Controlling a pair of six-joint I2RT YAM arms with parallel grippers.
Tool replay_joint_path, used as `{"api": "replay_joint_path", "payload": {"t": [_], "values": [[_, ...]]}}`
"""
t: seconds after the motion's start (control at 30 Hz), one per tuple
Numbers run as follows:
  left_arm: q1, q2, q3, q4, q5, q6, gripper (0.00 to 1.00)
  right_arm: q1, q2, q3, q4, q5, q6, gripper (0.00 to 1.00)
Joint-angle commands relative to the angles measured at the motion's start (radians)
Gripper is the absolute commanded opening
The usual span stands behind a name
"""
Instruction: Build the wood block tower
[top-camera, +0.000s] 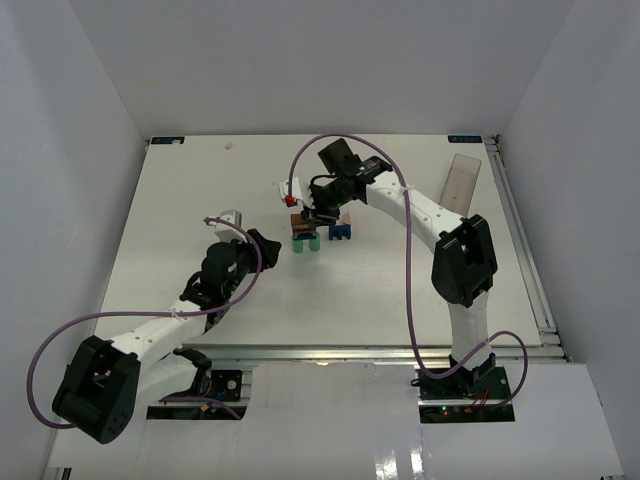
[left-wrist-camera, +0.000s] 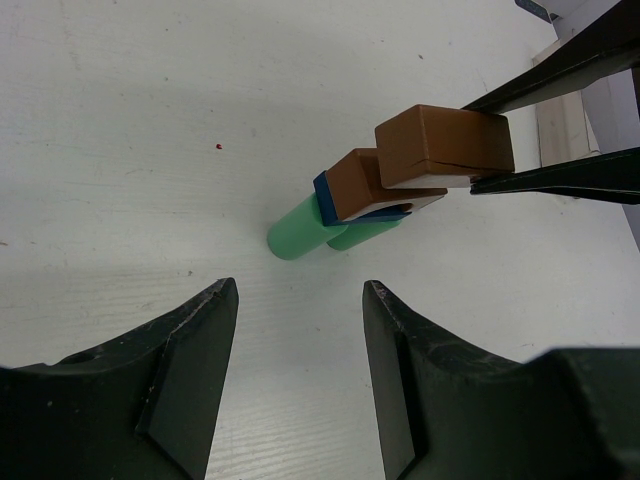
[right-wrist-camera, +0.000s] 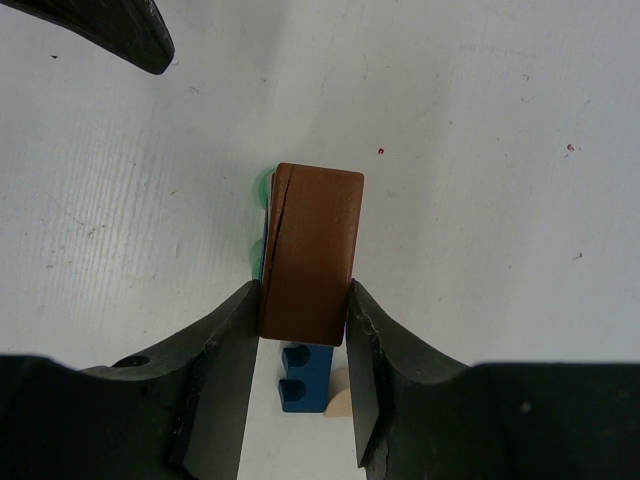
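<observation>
While my left claw (left-wrist-camera: 300, 300) hangs low at the near side with its fingers apart and nothing between them, it points at the wood block tower (top-camera: 305, 238), which stands mid-frame on the table (top-camera: 400, 290), just beyond it. In that wrist view the two green cylinders (left-wrist-camera: 300, 232) carry a blue piece (left-wrist-camera: 322, 192) and the brown arch (left-wrist-camera: 362, 180). My right claw (right-wrist-camera: 305, 300) is clamped on the brown brick (right-wrist-camera: 312, 245), fingers pressing its two long sides. It holds the brick over the arch, shifted toward the upper right of the left wrist frame; whether brick and arch touch I cannot tell. To seat it well, I judge I should bring the brick square over the arch, lower it straight and slowly, and part the fingers only once it lies flat, since the cylinders look easy to tip with a sideways push. Just beside the tower, to its right in the top view, a notched blue block (right-wrist-camera: 305, 378) and a tan piece (right-wrist-camera: 338, 402) sit on the table. Farthest off, at the upper right, lies a light wooden box (top-camera: 462, 182).
</observation>
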Motion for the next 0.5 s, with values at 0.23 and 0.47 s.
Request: {"api": "replay_joint_path", "payload": {"t": [0.23, 0.47], "values": [[0.005, -0.017, 0.024, 0.029, 0.007, -0.003, 0.63, 0.004, 0.013, 0.010, -0.002, -0.021, 0.007, 0.25], [0.004, -0.017, 0.024, 0.031, 0.007, -0.003, 0.64, 0.005, 0.016, 0.010, -0.005, -0.024, 0.005, 0.25]]}}
